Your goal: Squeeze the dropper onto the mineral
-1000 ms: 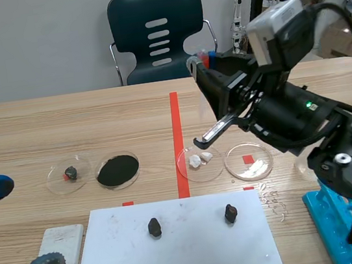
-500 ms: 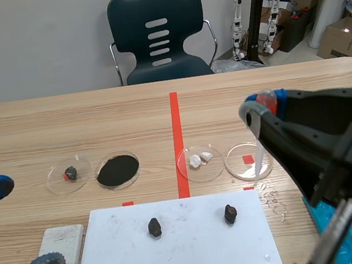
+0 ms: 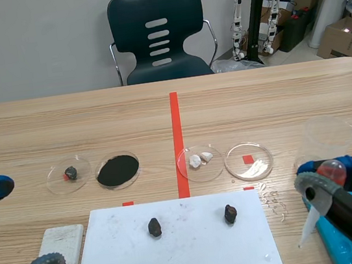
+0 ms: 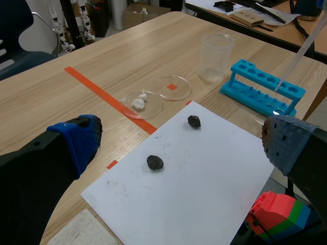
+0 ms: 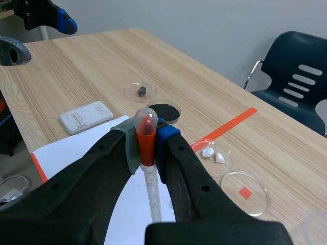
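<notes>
Wood table [image 3: 96, 123], dark blue chair [image 3: 158, 33] behind its far edge. White sheet [image 3: 179, 249] lies at the near edge, across the middle. Right gripper [image 5: 146, 138] is raised at the near right, jaws clamped on the dropper [image 3: 308, 221]: pads press the neck just under the clear bulb, the red collar is between the fingers, and the tube slants down toward the sheet's right edge, tip off the sheet. Left gripper [image 4: 179, 145] is at the near left, jaws wide apart, nothing between them. Blue tube rack [image 4: 263, 89] stands right of the sheet, just beside the right gripper, with the clear cup [image 4: 216, 56] behind it. White block [image 3: 63, 250] sits left of the sheet. Four petri dishes in a row beyond the sheet: stone dish [image 3: 55, 182] with a small dark bit, powder dish [image 3: 118, 171] filled black, chip dish [image 3: 184, 167] with white pieces, empty dish [image 3: 234, 170] over a red square. Two dark mineral lumps on the sheet, left lump [image 3: 154, 227] and right lump [image 3: 230, 213], apart from each other; the dropper is nearer the right one, not over it.
</notes>
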